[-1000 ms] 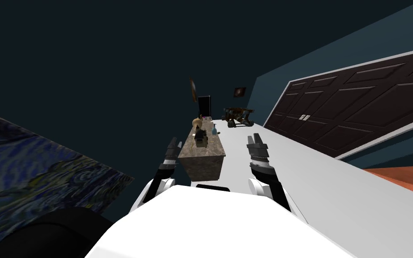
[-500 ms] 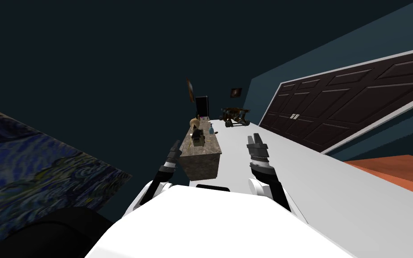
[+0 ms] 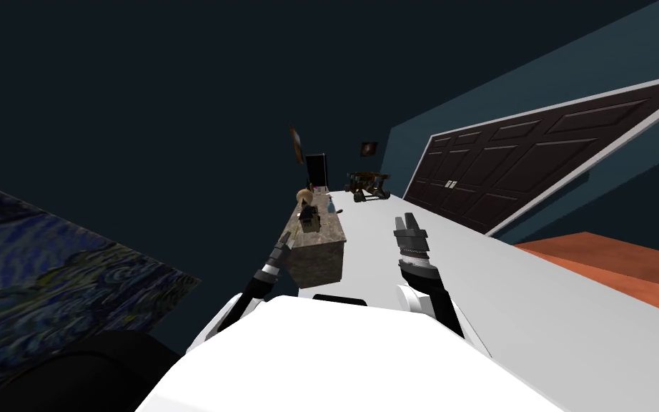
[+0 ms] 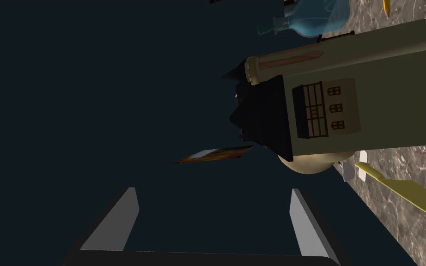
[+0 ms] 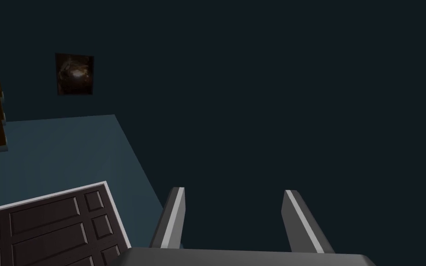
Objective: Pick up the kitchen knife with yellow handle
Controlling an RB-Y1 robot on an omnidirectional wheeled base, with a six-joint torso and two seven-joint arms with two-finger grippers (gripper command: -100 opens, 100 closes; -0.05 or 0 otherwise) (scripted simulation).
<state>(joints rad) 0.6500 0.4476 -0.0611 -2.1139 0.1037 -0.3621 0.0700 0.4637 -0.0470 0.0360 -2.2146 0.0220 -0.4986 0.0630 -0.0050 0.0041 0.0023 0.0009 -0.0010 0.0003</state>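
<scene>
Stone, brown-grey and veined: the tabletop, a long block running away from the robot, clutter along it. Left tool hovers at its near left corner, fingers spread wide, nothing between them. Right tool is held up off the block's other side, well apart from it, fingers likewise spread and empty.

On the stone: an olive model house with a dark roof, a blue bottle beyond it, a beige vase peeping from behind the house. Smallest, and the one that matters: the knife, yellow handle lying flat on the stone near the vase, off to one side of the left tool's line, not between its fingers. Pale bits at its vase end; cannot tell if that is the blade.

Step in hand, by my reckoning: the approach, grasp not begun. To do it well, the left tool should swing over the stone until the handle sits between the fingers, turn to straddle it across its width, then come down low, since it lies flat. Keep clear of house and vase; a nudge there could shove the knife.
</scene>
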